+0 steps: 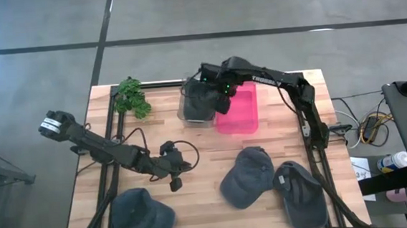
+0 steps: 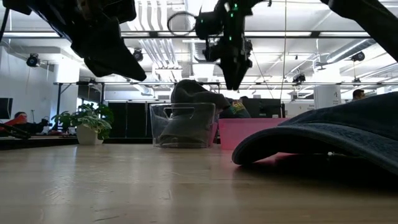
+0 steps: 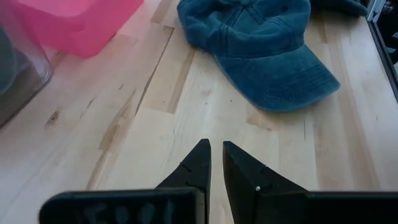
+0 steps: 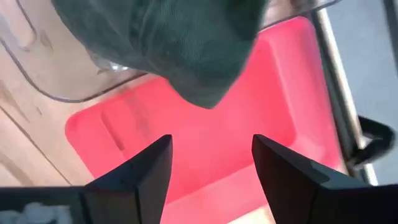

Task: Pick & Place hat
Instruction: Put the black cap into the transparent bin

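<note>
A dark grey hat [image 1: 201,98] lies piled in a clear bin [image 1: 186,115] at the table's far side. Part of it [image 4: 205,87] hangs over the rim toward the pink bin [image 1: 241,115]. My right gripper [image 4: 211,142] hovers open just above, over the pink bin's edge next to that hat [image 2: 189,93], touching nothing. In the low view the right gripper [image 2: 235,78] points down. My left gripper [image 1: 175,181] is shut and waits low over the middle of the table. Its fingers [image 3: 216,148] point toward a blue-grey hat [image 3: 261,50] lying on the wood.
Three more hats lie on the near half of the table: one near left [image 1: 143,213], one centre right [image 1: 247,177], one near right [image 1: 299,193]. A small green plant [image 1: 131,96] stands at the far left. Bare wood [image 1: 213,149] lies between bins and hats.
</note>
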{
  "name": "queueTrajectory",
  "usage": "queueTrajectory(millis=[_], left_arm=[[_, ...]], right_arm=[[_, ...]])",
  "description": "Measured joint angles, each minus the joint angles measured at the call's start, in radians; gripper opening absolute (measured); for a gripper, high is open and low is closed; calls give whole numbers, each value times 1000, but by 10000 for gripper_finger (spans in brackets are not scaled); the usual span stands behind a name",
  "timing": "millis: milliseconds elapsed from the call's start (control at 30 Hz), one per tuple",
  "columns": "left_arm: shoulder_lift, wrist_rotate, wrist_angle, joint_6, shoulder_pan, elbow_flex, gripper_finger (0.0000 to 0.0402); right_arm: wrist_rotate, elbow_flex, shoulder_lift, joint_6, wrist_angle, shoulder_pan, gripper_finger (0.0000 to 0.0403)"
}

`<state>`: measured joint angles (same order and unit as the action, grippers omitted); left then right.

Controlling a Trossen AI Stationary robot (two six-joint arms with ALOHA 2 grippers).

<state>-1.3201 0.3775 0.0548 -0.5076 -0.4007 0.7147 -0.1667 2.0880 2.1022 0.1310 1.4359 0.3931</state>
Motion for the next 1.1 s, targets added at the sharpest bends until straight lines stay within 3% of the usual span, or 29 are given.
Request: queueTrajectory(millis=[333,667,800,1100], left_arm=[[1,0,9,-10,0,0,35],[1,-8,16,-18,0,0,35],[1,-10,17,-20,0,0,35],[1,-10,17,-36,0,0,35]], right_arm=[[41,-179,1,-69,-423,15,168],[36,-301,0,-86,-607,24,144],[33,-289,-1,-102,-637,14,145],[48,-244,32,-311,-851,4,139]])
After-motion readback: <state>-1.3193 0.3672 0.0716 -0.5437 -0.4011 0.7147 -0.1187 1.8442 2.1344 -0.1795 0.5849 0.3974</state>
